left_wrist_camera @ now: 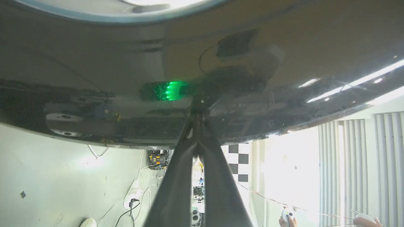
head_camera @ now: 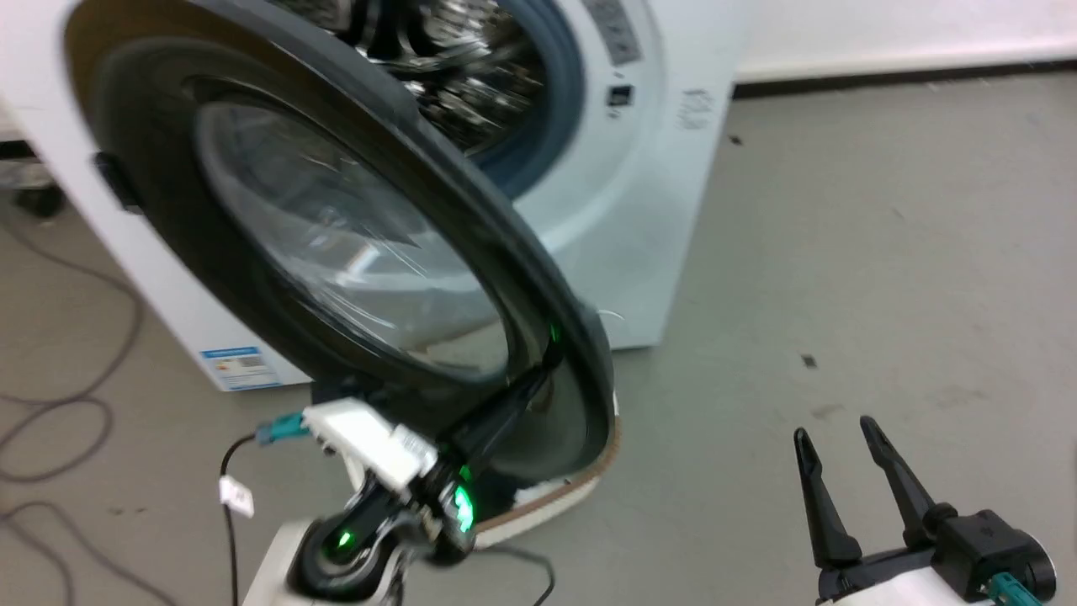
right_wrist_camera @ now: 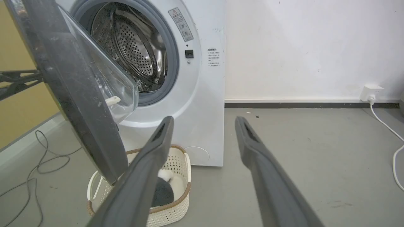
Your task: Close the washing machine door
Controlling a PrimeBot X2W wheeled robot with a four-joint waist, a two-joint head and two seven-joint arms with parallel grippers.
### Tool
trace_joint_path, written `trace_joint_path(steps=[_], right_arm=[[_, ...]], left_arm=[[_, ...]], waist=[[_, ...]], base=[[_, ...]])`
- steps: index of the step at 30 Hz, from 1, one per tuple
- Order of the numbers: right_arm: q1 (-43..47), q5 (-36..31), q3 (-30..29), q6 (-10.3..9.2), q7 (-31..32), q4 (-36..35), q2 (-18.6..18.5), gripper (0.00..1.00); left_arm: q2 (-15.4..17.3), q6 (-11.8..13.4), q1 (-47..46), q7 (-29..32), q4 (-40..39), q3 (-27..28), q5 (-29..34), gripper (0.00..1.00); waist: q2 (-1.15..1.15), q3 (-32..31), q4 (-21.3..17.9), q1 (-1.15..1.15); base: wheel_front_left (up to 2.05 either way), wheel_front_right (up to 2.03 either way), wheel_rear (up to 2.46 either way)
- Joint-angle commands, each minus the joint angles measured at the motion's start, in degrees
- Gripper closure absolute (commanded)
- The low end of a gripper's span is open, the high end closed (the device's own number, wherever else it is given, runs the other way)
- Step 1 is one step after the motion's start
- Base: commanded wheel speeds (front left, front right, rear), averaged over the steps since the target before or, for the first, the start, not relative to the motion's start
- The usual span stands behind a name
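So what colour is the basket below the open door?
The basket is cream with a brown rim, clearest in the right wrist view.

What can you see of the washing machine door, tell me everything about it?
The washing machine door is a big round black disc, glossy outside, matte inside, with a clear glass bowl bulging toward the drum. It stands part open, hinged on the left of the washing machine in the head view, its lower rim over a cream basket. The left gripper, fingers shut, presses its tips on the glossy outer face near the rim.
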Motion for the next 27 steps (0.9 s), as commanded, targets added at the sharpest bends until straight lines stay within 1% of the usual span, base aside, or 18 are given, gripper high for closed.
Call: trace_joint_path(steps=[1,6,10,11,14,17,19,22,25,27], right_arm=[[-1.1,0.4,0.1,0.05,-0.2,-0.4,0.1,0.0],[-1.8,1.2,0.7,0.05,-0.2,-0.5,0.1,0.0],[-2.2,1.6,0.9,0.05,-0.2,-0.5,0.1,0.0],[-2.4,1.7,0.9,0.05,-0.2,-0.4,0.1,0.0],[-2.2,1.8,0.5,0.05,-0.2,-0.5,0.1,0.0],[-2.0,1.9,0.2,0.05,-0.2,-0.5,0.1,0.0],[-1.8,1.9,0.1,0.05,-0.2,-0.5,0.1,0.0],[-1.5,1.8,-0.1,0.05,-0.2,-0.6,0.1,0.0],[-1.1,1.7,-0.6,0.05,-0.2,-0.6,0.1,0.0],[-0.8,1.6,-0.7,0.05,-0.2,-0.6,0.1,0.0]], left_arm=[[-0.1,-0.7,-2.7,-2.2,1.5,-1.4,-0.5,1.0],[-0.1,-2.5,-10.3,-12.1,7.7,-4.7,-2.6,1.0],[-0.1,-4.1,-16.0,-19.4,12.7,-6.5,-4.9,1.0],[-0.1,-5.2,-19.0,-22.5,15.8,-8.2,-6.3,1.0],[-0.1,-6.1,-20.7,-23.9,18.2,-9.9,-7.0,1.0],[-0.1,-6.8,-20.9,-23.9,19.5,-11.3,-7.1,1.0],[0.2,-7.0,-20.2,-23.4,19.9,-12.4,-5.6,1.0],[2.1,-7.2,-18.0,-22.3,18.6,-14.9,-1.8,1.0],[5.7,-7.3,-14.5,-22.0,14.1,-18.7,4.6,1.0],[9.4,-7.3,-12.1,-22.9,11.0,-21.9,10.5,1.0]], waist=[[0.0,2.5,-3.2,0.0],[0.0,4.2,-6.2,0.0],[0.0,4.8,-7.9,0.0],[0.0,4.9,-8.3,0.0],[0.0,4.7,-8.0,0.0],[0.0,4.2,-6.9,0.0],[0.0,3.6,-5.9,0.0],[0.0,2.6,-4.4,0.0],[0.0,1.5,-2.4,0.0],[0.0,0.8,-1.1,0.0]], base=[[0.0,0.0,0.0],[0.0,0.0,0.0],[0.0,0.0,0.0],[0.0,0.0,0.0],[0.0,0.0,0.0],[0.0,0.0,0.0],[0.0,0.0,0.0],[0.0,0.0,0.0],[0.0,0.0,0.0],[0.0,0.0,0.0]])
